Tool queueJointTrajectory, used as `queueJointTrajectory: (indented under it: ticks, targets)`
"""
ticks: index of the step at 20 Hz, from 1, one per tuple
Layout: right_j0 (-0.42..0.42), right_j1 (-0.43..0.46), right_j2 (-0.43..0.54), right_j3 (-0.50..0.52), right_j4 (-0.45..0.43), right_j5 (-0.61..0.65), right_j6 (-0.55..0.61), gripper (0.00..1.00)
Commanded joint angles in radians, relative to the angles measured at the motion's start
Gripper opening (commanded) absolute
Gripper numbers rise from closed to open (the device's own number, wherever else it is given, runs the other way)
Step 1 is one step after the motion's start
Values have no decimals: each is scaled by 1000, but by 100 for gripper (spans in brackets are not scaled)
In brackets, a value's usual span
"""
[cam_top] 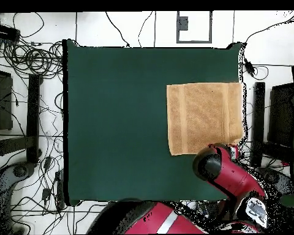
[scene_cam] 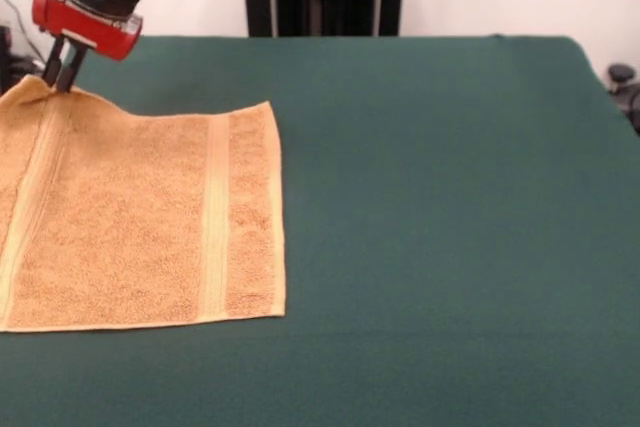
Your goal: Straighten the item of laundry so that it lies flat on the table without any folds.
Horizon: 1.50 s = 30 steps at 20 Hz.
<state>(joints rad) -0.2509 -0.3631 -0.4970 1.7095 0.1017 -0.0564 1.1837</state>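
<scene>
The gripper is pinched shut on the towel's far corner at the left of the front view, that corner drawn up into a small peak. The rest of the towel lies spread flat on the table, along its left side in that view. From overhead, the towel reaches the table's right edge.

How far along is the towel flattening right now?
Mostly done: the hand towel lies spread on the green table with no visible folds. In hand: the gripper pinches its far corner, slightly raised. Left: release the corner so it lies flat.
</scene>
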Motion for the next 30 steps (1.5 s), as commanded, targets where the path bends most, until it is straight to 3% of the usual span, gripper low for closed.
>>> queueJointTrajectory:
  ticks: [1, 17, 18, 30]
  targets:
    - [44, 76, 34, 36, 76, 87, 271, 0]
    - [89, 125, -24, -17, 94, 196, 236, 0]
    - [91, 127, -26, -18, 94, 198, 236, 100]
    - [99, 133, -38, -27, 74, 212, 225, 100]
